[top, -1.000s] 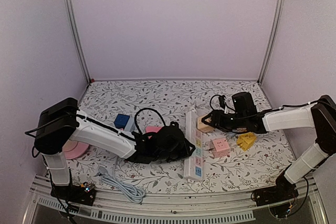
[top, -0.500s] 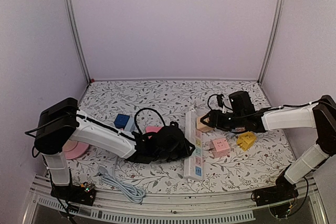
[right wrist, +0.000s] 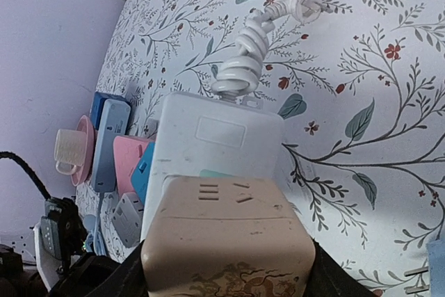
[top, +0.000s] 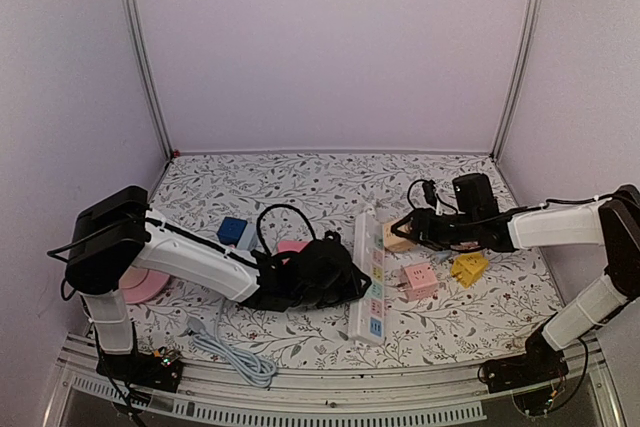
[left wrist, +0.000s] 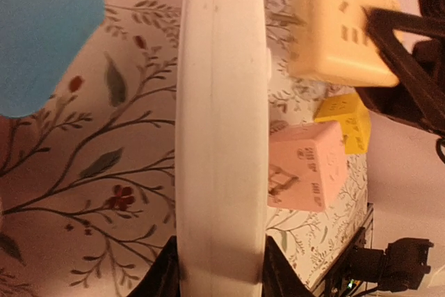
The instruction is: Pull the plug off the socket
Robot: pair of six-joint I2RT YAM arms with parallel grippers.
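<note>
Our left gripper [top: 350, 285] clamped the white power strip [top: 372, 299] at frame centre, our right gripper [top: 409, 235] held the beige plug [left wrist: 334, 33] just right of it, prongs showing, so we favoured pulling straight, strip pinned.

Both 2 arms are stretched out low toward the middle. The left arm [top: 190, 262] comes off its base with the shoulder up and the forearm running right, and the left gripper [top: 350, 282] is pinched narrow on the power strip [left wrist: 221, 137]. The right arm [top: 560, 225] reaches left almost level, with the right gripper [top: 403, 235] set wider, fingers [right wrist: 132, 279] clamped on either side of the plug [right wrist: 226, 241].
</note>
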